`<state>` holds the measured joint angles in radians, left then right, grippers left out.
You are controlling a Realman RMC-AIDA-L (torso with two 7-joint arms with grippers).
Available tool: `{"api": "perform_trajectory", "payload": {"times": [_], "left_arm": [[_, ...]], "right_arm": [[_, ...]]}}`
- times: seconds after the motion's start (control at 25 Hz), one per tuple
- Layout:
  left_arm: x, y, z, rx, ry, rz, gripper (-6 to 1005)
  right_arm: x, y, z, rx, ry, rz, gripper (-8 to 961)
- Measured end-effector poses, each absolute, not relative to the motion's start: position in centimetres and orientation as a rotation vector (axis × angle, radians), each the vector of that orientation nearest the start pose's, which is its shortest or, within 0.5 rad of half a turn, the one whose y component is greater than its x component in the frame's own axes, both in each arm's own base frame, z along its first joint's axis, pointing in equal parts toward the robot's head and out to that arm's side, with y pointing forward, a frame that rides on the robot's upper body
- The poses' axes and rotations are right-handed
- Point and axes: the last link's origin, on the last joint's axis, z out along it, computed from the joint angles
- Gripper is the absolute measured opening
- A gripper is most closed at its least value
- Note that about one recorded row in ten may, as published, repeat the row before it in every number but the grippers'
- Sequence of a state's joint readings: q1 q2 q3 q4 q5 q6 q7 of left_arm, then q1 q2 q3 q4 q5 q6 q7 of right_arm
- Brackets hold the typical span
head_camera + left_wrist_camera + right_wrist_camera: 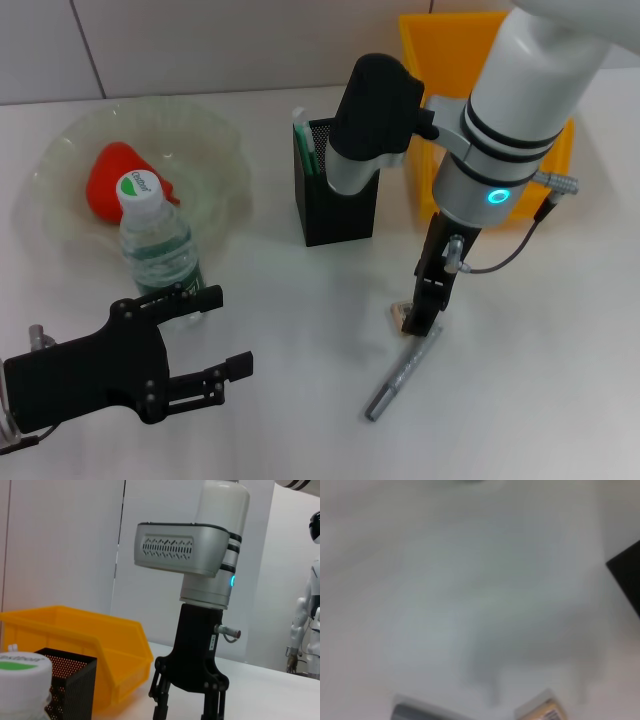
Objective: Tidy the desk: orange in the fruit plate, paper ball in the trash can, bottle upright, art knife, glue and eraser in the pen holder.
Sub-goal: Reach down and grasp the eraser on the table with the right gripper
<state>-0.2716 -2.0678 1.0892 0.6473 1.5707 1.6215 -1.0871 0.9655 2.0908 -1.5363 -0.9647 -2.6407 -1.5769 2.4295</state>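
Bringing the right gripper point(420, 318) down on the eraser point(402, 314) beside the knife point(402, 372), I have its fingers still open, so I centre before pinching, left gripper point(205, 340) spread idle.

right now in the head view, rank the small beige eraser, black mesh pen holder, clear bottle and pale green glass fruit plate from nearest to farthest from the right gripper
1. Small beige eraser, on the table right at the right gripper.
2. Black mesh pen holder, behind it, towards the robot's left.
3. Clear bottle, upright, farther left.
4. Pale green glass fruit plate, far left.
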Motion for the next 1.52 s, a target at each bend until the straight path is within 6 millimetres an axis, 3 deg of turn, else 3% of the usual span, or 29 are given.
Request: {"api": "perform_trajectory", "payload": {"times": [1.52], "left_arm": [[-27.3,25.8,-2.1,-2.738,-0.373,-0.935,813]], "right_arm": [[14.8,37.4,-7.0,-2.723,0.670,-0.946,738]]}}
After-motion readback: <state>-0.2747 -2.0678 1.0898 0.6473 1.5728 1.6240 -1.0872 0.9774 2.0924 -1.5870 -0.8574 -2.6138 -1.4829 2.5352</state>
